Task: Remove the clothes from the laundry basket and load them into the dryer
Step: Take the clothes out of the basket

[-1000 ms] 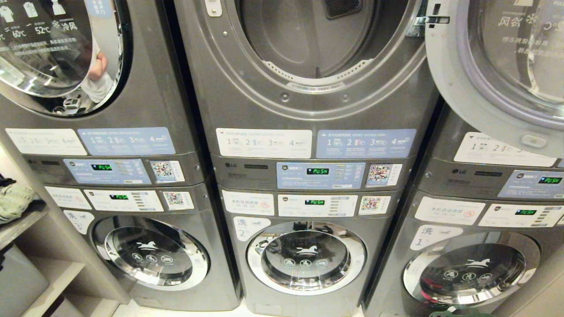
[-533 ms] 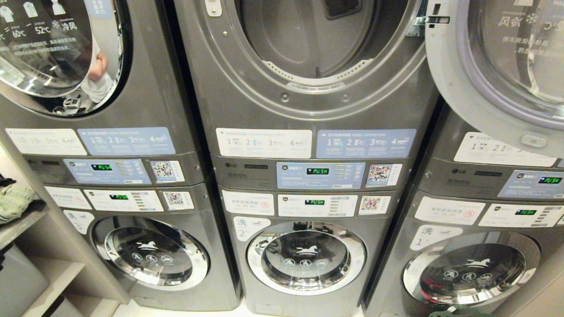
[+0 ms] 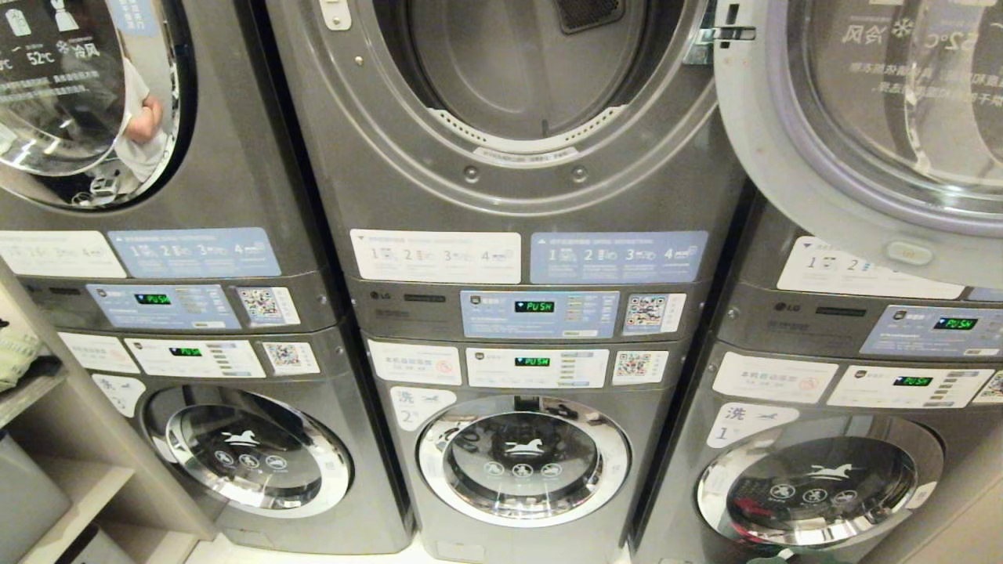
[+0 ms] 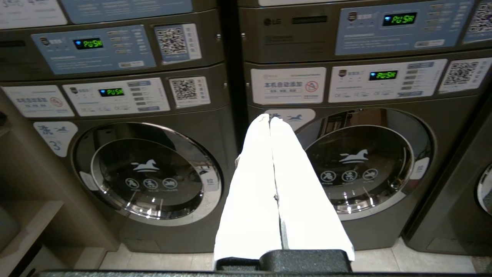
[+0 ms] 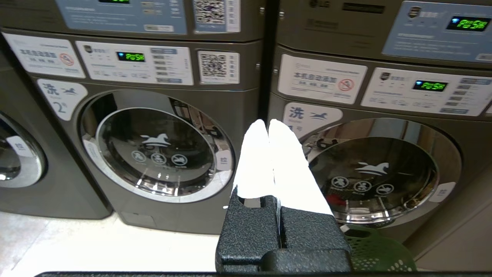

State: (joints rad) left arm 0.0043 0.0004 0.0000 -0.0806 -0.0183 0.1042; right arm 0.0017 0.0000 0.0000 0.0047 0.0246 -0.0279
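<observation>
The middle dryer (image 3: 509, 70) in the upper row stands open, its drum dark and bare, and its round door (image 3: 764, 168) is swung out to the right. Only the green perforated rim of the laundry basket (image 5: 378, 254) shows, on the floor before the right-hand washer; the clothes in it are hidden. My left gripper (image 4: 269, 117) is shut and holds nothing, pointing at the gap between the left and middle washers. My right gripper (image 5: 268, 122) is also shut and holds nothing, low between the middle and right washers. Neither arm is in the head view.
Three stacked machines fill the wall, with closed washer doors (image 3: 523, 460) below. At the left a wooden shelf (image 3: 31, 392) carries a pale green cloth (image 3: 12, 356). The left dryer's glass mirrors a person's arm (image 3: 145, 125). Light floor tiles (image 5: 96, 246) lie in front.
The whole head view has slid to the left, so the camera has turned a little to the right. Nothing in the scene itself has moved.
</observation>
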